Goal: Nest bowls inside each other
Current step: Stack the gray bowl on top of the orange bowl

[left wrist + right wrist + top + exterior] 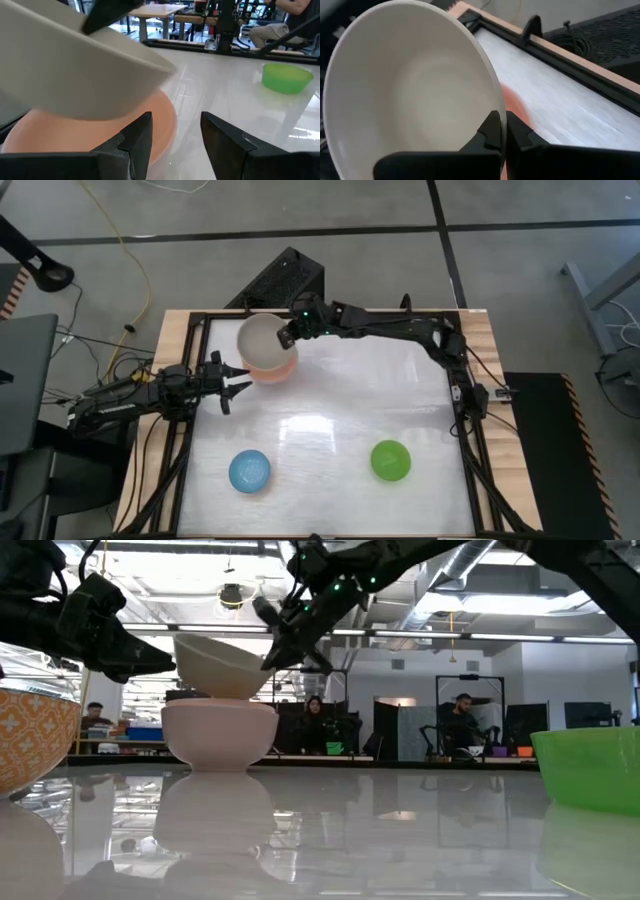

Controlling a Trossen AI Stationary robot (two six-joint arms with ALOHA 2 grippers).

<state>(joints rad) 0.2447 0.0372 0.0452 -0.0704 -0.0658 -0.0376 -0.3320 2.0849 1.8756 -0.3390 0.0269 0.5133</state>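
Note:
My right gripper reaches to the table's far left and is shut on a grey-beige bowl. It holds this bowl tilted just above a salmon-orange bowl. The salmon-orange bowl stands on the table. Whether the held bowl touches the one below, I cannot tell. My left gripper is open and level, just left of these two bowls, touching nothing. A blue bowl and a green bowl rest on their bases near the front. My right gripper pinches the grey-beige bowl's rim, one finger inside the bowl and one outside. The fingers slant downward from the table's right onto the rim's right side. The bowl is clear of the table and tilted, its mouth tipped up toward the gripper.
A black frame and wooden border run around the white table top. The broad middle of the table lies between the salmon-orange bowl and the two small bowls. People sit at desks in the room beyond.

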